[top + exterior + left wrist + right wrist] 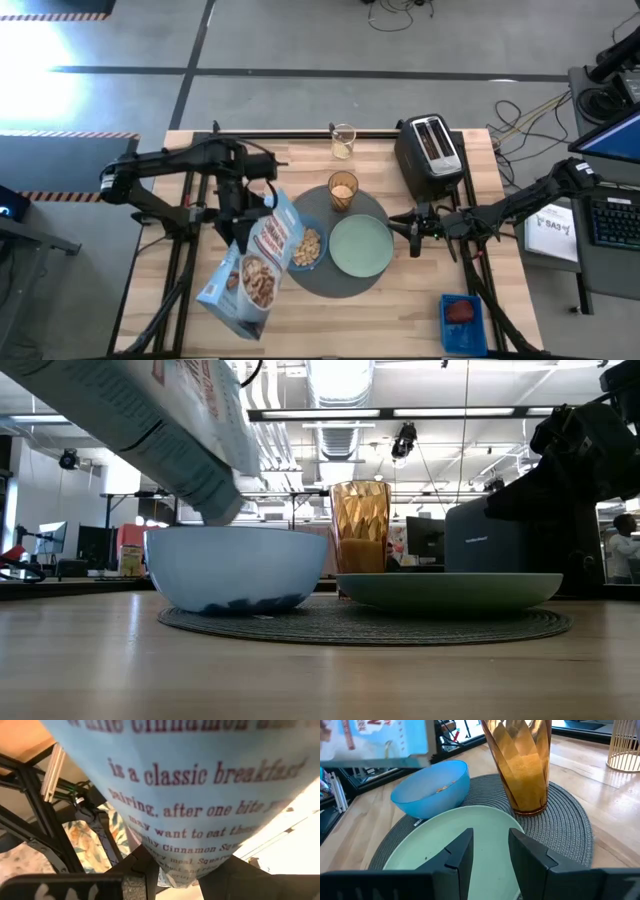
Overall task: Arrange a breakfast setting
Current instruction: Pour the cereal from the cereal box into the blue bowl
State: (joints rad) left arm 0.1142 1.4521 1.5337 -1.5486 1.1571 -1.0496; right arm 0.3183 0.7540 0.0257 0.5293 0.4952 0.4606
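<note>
Two arms share the work. At centre-left of the high view, the left gripper (243, 208) is clenched on the tilted cereal box (255, 266), its mouth over the blue bowl (306, 248) — evidently pouring. Bowl, green plate (361, 245) and glass (342, 190) sit on the round mat (345, 285). The right gripper (412, 226) waits just right of the plate, jaws slightly parted, holding nothing.

From my station I see a blue cereal box (252, 268) tilted over the left half of the wooden table (400, 310), its open end lowest. A black toaster (430, 148) sits near the far right corner. A clear glass (343, 140) stands at the far edge, middle. A small blue tray (463, 322) with something dark red in it rests at the near right edge. Right of the table I make out a keyboard (612, 218) and a paper sheet (551, 232).
</note>
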